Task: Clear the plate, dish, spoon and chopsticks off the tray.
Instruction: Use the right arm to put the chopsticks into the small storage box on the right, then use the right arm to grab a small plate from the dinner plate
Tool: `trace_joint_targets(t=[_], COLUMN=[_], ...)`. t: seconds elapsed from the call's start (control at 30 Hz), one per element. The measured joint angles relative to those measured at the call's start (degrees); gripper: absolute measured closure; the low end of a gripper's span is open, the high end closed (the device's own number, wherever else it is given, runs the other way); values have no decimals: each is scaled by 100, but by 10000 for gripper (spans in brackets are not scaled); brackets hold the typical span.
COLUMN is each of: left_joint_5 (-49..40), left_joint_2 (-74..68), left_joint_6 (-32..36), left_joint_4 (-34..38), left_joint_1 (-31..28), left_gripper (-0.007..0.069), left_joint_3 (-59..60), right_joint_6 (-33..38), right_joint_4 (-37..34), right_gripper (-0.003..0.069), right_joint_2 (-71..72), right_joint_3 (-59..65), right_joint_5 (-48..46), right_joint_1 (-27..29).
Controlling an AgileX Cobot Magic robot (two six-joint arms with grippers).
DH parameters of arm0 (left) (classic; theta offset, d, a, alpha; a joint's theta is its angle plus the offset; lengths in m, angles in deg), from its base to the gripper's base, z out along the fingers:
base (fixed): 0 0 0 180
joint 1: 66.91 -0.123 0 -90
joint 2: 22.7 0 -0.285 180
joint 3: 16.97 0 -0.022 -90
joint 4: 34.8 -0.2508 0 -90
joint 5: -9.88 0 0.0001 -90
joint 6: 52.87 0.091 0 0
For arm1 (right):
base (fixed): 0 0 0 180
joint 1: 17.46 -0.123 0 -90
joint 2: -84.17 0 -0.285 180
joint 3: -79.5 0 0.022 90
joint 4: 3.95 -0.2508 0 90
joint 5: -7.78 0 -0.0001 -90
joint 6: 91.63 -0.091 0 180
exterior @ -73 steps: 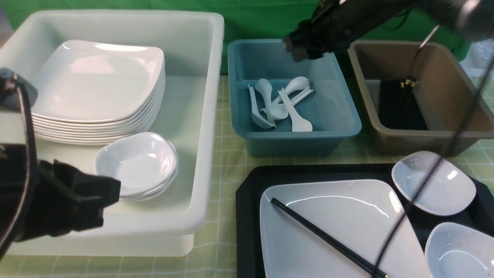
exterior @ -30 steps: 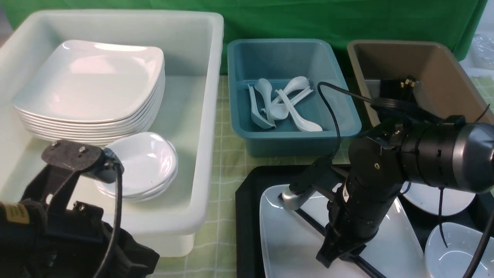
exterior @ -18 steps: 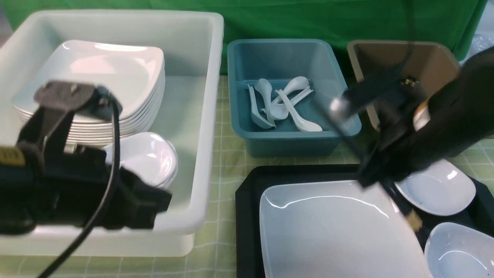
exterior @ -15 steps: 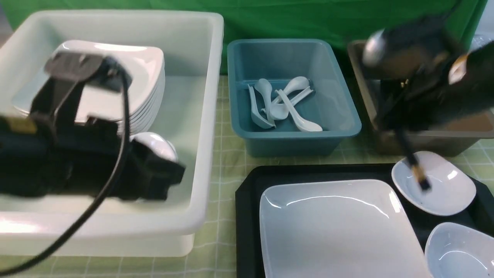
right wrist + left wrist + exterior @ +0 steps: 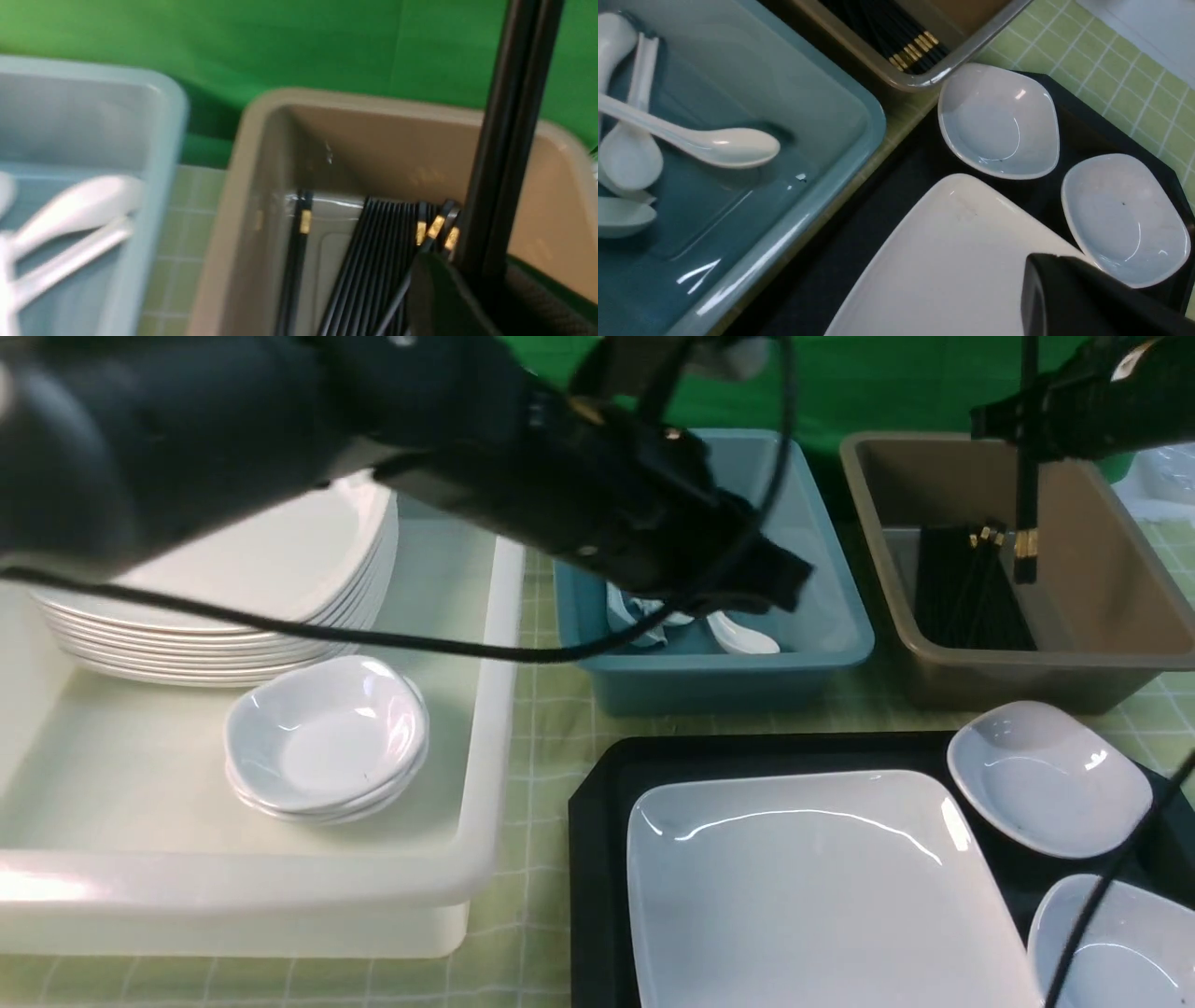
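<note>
The large white plate [image 5: 822, 896] lies on the black tray [image 5: 597, 859], with two small white dishes [image 5: 1046, 779] [image 5: 1111, 943] at its right. My right gripper [image 5: 1027, 425] is shut on the black chopsticks [image 5: 1026, 504]. They hang upright, gold tips down, over the brown bin [image 5: 1102, 569]. In the right wrist view the chopsticks [image 5: 514, 140] run up from the gripper [image 5: 486, 289]. My left gripper [image 5: 789, 581] is shut and empty over the teal bin [image 5: 840, 625]. In its wrist view it [image 5: 1034, 280] hangs above the plate [image 5: 952, 261]. No spoon is on the tray.
Several white spoons [image 5: 714, 147] lie in the teal bin. More black chopsticks [image 5: 971, 588] lie in the brown bin. A big white bin [image 5: 467, 709] at the left holds a plate stack [image 5: 252, 579] and a dish stack [image 5: 327, 737]. My left arm crosses above it.
My right gripper took the chopsticks off the plate and carried them up over the brown bin. My left arm swung right, from over the white bin to over the teal bin.
</note>
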Motion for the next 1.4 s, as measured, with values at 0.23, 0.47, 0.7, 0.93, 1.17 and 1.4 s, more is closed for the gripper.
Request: trace_joint_targets(t=[0.23, 0.47, 0.7, 0.93, 1.17, 1.4], left_joint_5=[-491, -850, -1367, -1524, -1024, -886], left_joint_2=[-170, -153, -143, 197, 1101, 2041], left_joint_6=[-368, -290, -382, -478, -506, -621], left_joint_4=[-362, -515, -1029, -1277, -1333, -1167], left_joint_1=[0, 48, 238, 147, 144, 144], left_gripper=[622, 622, 622, 622, 622, 622], left_joint_3=[-84, -90, -90, 414, 1644, 2472], right_joint_6=[114, -85, 82, -263, -1778, -2484], right_joint_4=[0, 0, 0, 0, -46, 0], right_gripper=[397, 260, 597, 423, 147, 47], right_joint_2=[-597, -101, 1796, 3057, 3157, 2637], right_joint_3=[-46, -75, 190, 2447, 4235, 4534], right_joint_5=[-429, -1960, -4735, -4546, -3273, -2340], right_joint_1=[23, 23, 23, -409, -564, -570])
